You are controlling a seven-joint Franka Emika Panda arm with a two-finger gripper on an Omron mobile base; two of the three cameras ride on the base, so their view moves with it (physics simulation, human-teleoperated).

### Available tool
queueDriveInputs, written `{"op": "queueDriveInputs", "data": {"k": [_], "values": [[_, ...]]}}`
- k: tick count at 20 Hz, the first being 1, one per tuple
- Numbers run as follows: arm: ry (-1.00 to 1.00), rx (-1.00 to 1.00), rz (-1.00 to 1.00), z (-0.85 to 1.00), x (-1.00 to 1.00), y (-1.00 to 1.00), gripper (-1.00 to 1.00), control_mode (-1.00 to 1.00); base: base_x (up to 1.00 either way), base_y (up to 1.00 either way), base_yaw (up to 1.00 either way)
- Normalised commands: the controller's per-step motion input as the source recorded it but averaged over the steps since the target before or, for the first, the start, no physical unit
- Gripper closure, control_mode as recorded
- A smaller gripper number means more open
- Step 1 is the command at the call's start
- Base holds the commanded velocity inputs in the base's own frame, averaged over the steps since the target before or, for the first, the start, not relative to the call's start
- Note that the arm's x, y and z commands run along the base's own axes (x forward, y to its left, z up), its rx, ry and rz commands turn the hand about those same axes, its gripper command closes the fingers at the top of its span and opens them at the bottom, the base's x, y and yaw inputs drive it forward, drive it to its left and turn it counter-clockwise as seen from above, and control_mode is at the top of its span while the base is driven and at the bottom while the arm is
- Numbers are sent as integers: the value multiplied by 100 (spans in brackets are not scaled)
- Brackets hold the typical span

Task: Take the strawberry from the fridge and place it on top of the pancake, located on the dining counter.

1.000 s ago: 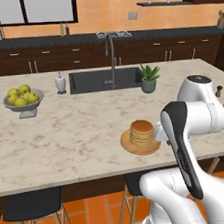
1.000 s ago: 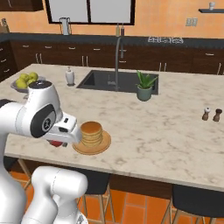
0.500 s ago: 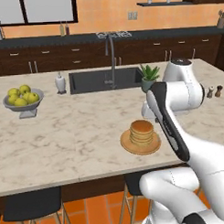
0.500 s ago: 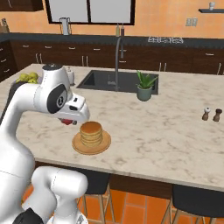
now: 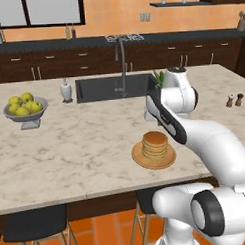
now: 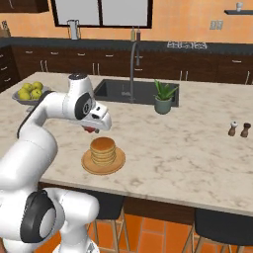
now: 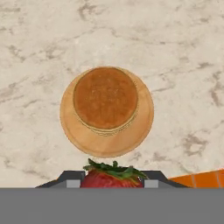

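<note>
Gripper (image 6: 90, 129) clamped on strawberry (image 7: 112, 178); swung from counter's near edge to above pancake (image 7: 105, 97) on wooden plate (image 7: 144, 124). Lowering and release remain.

strawberry (image 7: 111, 177): red, green leafy cap, held above the stack | pancake (image 7: 105, 97): golden-brown stack, flat on round wooden plate, top bare | dining counter (image 5: 90, 140): beige marbled stone, dark sink
</note>
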Motion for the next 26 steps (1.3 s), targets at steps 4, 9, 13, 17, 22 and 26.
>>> {"op": "queueDriveInputs", "data": {"k": [4,9,13,17,22,26], "values": [[-13,1,2,-70,62,-2,100,-100,0,0,0],[1,1,3,-43,47,0,100,-100,0,0,0],[12,0,0,-9,3,-16,100,-100,0,0,0],[0,0,0,-14,4,-4,100,-100,0,0,0],[4,0,0,-32,3,1,100,-100,0,0,0],[7,0,0,-23,20,0,100,-100,0,0,0]]}}
